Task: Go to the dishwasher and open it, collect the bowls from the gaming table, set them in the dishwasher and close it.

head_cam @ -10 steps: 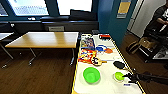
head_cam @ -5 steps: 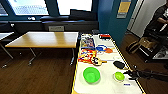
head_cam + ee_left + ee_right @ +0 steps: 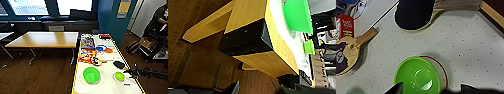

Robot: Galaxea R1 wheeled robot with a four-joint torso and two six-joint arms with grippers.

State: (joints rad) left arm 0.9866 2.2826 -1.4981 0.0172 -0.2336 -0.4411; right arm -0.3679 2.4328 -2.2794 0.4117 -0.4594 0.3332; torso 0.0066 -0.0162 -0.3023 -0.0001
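Note:
Two green bowls stand on the white-topped gaming table (image 3: 107, 86): a large bowl (image 3: 91, 75) near the front middle and a small bowl (image 3: 119, 76) to its right. My right gripper (image 3: 131, 73) reaches in from the right, just beside the small bowl. In the right wrist view the small bowl (image 3: 417, 77) lies close below the camera, with dark finger parts apart on either side of it. The left wrist view looks along the table's wooden side (image 3: 250, 15), with both bowls (image 3: 296, 15) on top. The dishwasher is out of view.
A black paddle (image 3: 119, 64), a wooden paddle (image 3: 97, 61) and colourful packets (image 3: 87, 50) lie further back on the white top. A wooden table (image 3: 45, 38) stands to the left. A person (image 3: 160, 15), a cardboard box (image 3: 147, 42) and a bag (image 3: 133, 46) are to the right.
My right gripper has drawn back a little from the small green bowl. The bowls have not moved.

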